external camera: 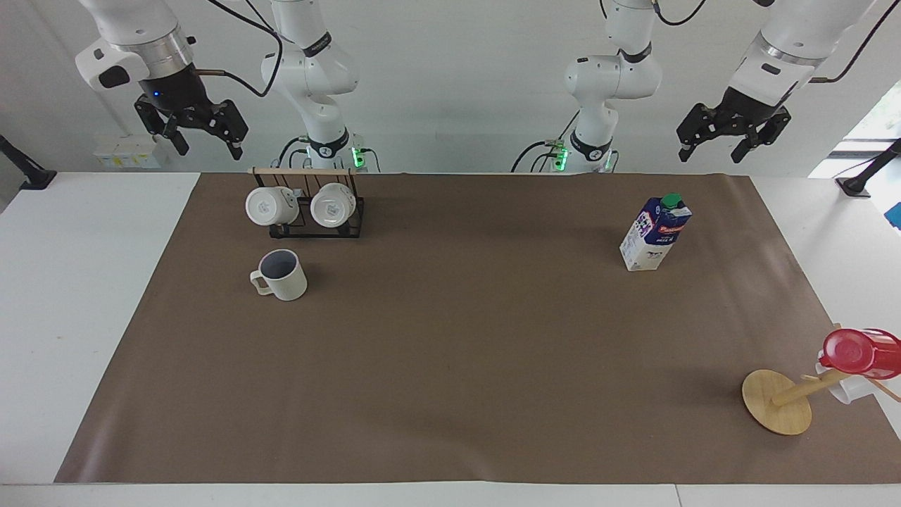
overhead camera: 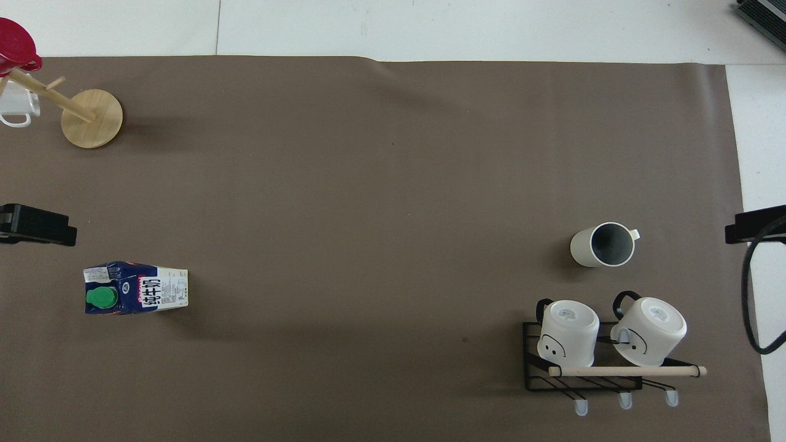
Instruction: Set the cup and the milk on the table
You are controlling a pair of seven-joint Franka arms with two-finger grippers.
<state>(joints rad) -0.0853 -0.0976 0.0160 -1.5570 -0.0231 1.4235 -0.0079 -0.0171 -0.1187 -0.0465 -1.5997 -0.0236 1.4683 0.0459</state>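
The cream-beige cup (external camera: 281, 274) (overhead camera: 603, 245) stands upright on the brown mat (external camera: 450, 352) of the white table (external camera: 84, 282), toward the right arm's end. The blue and white milk (external camera: 654, 233) (overhead camera: 136, 288) carton with a green cap stands upright on the mat toward the left arm's end. My right gripper (external camera: 206, 148) (overhead camera: 758, 222) hangs open and empty, high over the table's edge near the rack. My left gripper (external camera: 711, 153) (overhead camera: 37, 225) hangs open and empty, high over the mat's corner by the milk. Neither touches anything.
A black wire rack (external camera: 310, 208) (overhead camera: 583, 368) holding two white mugs stands on the mat, nearer to the robots than the cup. A wooden mug tree (external camera: 778, 401) (overhead camera: 92, 118) carrying a red cup (external camera: 855, 352) stands farther from the robots than the milk.
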